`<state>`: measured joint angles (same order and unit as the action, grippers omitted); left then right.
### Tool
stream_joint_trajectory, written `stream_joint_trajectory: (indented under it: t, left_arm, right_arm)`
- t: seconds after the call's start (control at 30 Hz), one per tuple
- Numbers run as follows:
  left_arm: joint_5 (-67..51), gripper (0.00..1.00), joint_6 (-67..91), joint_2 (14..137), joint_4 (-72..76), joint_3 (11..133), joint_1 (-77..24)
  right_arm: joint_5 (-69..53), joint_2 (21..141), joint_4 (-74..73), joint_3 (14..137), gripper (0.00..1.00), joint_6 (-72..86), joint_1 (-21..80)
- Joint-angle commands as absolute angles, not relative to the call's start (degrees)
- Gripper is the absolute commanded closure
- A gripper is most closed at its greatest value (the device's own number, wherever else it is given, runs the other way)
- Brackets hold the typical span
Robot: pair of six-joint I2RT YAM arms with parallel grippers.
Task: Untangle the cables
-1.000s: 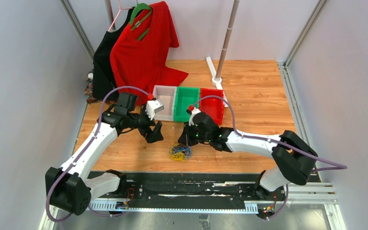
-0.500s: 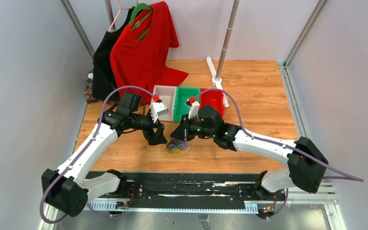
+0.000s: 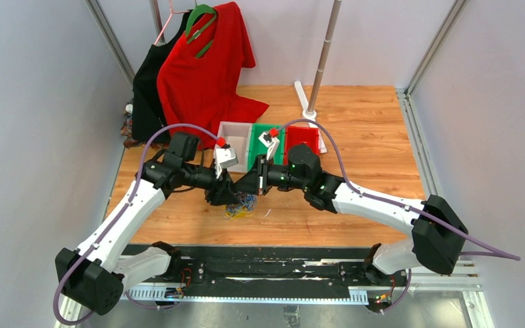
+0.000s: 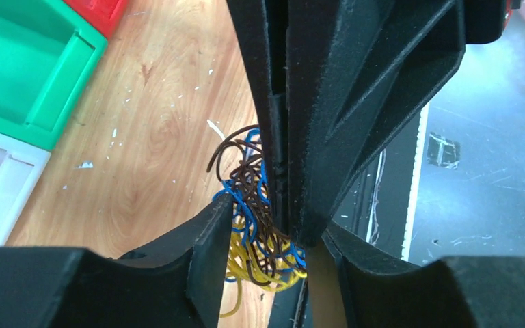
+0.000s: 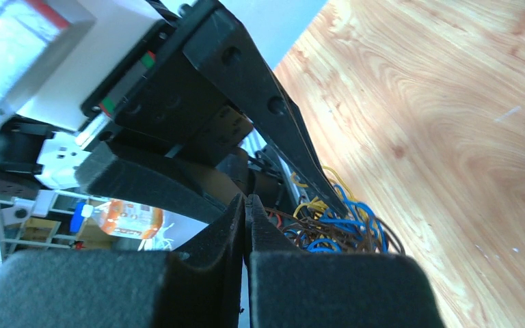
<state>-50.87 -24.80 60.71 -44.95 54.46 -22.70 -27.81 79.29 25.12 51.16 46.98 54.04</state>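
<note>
Wood worktop [image 3: 355, 137], cables [image 4: 256, 232] in one knot. Left claw [image 3: 226, 197] spread round them; right claw [image 5: 245, 203] pressed together, wire pinch unclear. Risk: claws clash, or pull tightens knot.

Counted here are one desk [image 3: 376, 137], one tangle of cables [image 3: 239, 206] in three colours, yellow, blue and brown, three bins, namely one white bin [image 3: 236, 135], one green bin [image 3: 258, 142] and one red bin [image 3: 302, 135], one pole [image 3: 323, 58], and two hung garments, one red shirt [image 3: 205, 68] and one black garment [image 3: 147, 89].
</note>
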Motion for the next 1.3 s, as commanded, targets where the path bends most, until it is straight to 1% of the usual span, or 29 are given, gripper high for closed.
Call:
stream_joint_trajectory:
  t: [0.0, 0.03, 0.17, 0.23, 0.27, 0.43, 0.47, 0.5, 0.53, 0.6, 0.63, 0.67, 0.8, 0.9, 1.13, 1.27]
  left_arm:
    - [-54.8, 0.57, -22.1, 58.2, -44.6, 55.1, -23.3]
    - [-55.5, 0.61, -21.6, 57.5, -44.4, 55.0, -23.3]
    - [-55.7, 0.89, -18.2, 55.0, -43.0, 55.0, -23.3]
    - [-55.4, 0.98, -16.9, 54.1, -42.9, 55.1, -23.2]
    - [-55.3, 0.99, -16.3, 53.8, -42.8, 54.9, -23.3]
    - [-52.9, 0.99, -15.3, 52.2, -42.8, 53.7, -23.2]
    - [-52.1, 0.99, -14.7, 51.9, -42.7, 53.6, -23.3]
    - [-51.4, 0.99, -14.0, 51.7, -42.4, 53.6, -23.3]
    - [-50.9, 0.99, -13.4, 51.5, -42.2, 53.6, -23.2]
    - [-49.2, 0.99, -10.9, 51.0, -40.7, 53.5, -23.3]
    - [-48.2, 0.99, -9.3, 50.8, -39.9, 53.5, -23.3]
    - [-47.2, 0.99, -7.4, 50.7, -39.3, 53.5, -23.3]
    - [-44.5, 0.99, -1.7, 50.6, -36.5, 53.5, -23.3]
    - [-45.2, 0.99, 1.1, 50.7, -35.4, 53.4, -23.3]
    - [-47.1, 0.99, 2.4, 50.8, -35.8, 54.8, -23.2]
    - [-47.3, 0.99, 1.7, 50.6, -36.8, 55.3, -23.2]
  right_arm:
    - [-31.6, 80.2, 32.1, 53.0, 1.0, 51.2, 53.2]
    - [-31.9, 80.3, 32.4, 53.0, 0.99, 51.5, 53.2]
    - [-31.6, 79.8, 33.6, 52.2, 0.99, 52.1, 53.2]
    - [-31.0, 79.6, 33.7, 52.0, 0.99, 52.3, 53.1]
    - [-30.9, 79.5, 34.0, 51.8, 0.99, 52.6, 53.1]
    - [-29.7, 77.9, 34.1, 51.2, 0.99, 53.0, 52.1]
    - [-29.0, 77.2, 32.8, 50.8, 0.93, 52.6, 51.9]
    - [-28.2, 76.5, 31.7, 50.3, 0.85, 52.0, 51.6]
    - [-27.5, 75.5, 30.6, 49.6, 0.65, 51.4, 51.3]
    - [-25.2, 73.4, 28.6, 47.7, 0.47, 49.9, 50.8]
    - [-23.9, 72.3, 27.6, 47.0, 0.43, 48.9, 50.7]
    - [-22.3, 71.2, 25.9, 46.3, 0.4, 47.7, 50.7]
    - [-17.7, 67.8, 21.0, 45.4, 0.38, 43.3, 51.1]
    - [-14.1, 66.9, 18.9, 45.9, 0.38, 40.5, 52.1]
    - [-4.7, 70.0, 14.9, 50.8, 0.41, 35.3, 56.6]
    - [-4.1, 71.8, 16.5, 52.4, 0.43, 34.5, 58.0]
